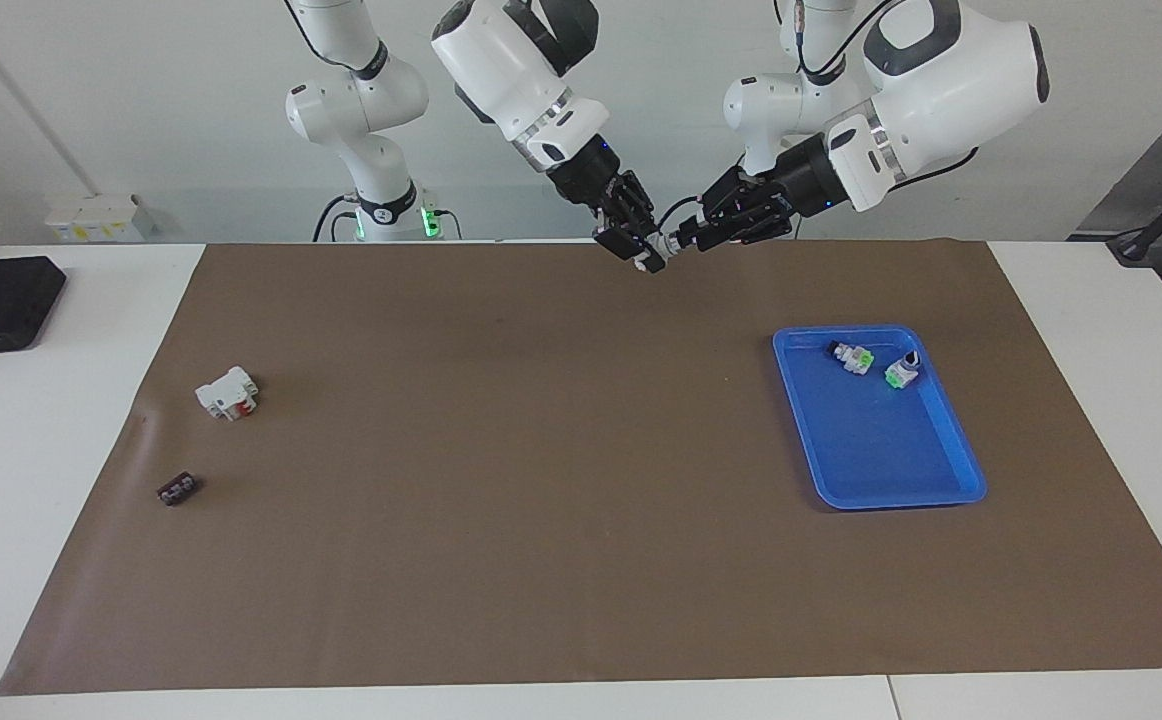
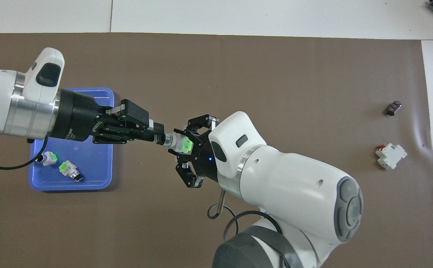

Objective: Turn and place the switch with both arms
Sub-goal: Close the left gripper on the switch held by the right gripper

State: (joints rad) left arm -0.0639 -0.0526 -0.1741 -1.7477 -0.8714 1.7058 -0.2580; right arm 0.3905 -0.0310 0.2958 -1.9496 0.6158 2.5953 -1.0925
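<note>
Your right end effector (image 2: 182, 144) was pinching the switch (image 2: 179, 143) up in the air over the brown mat (image 1: 541, 480), near the middle of it from front to back, about midway between the two arm bases. The switch's green patch faced upward and its black knob end pointed toward the left arm's end of the bench (image 1: 71, 420). Your left end effector (image 2: 159, 137) had its tips at that knob end; whether its fingers were already gripping the knob, I could not tell.

The blue tray (image 1: 951, 470) lay on the mat toward the left arm's end, holding two similar white switches (image 1: 851, 356) with green faces, side by side at the tray's end nearer the robots. Toward the right arm's end lay a larger white block (image 1: 227, 393) with a red part, and a small dark part (image 1: 177, 489) farther from the robots than it.
</note>
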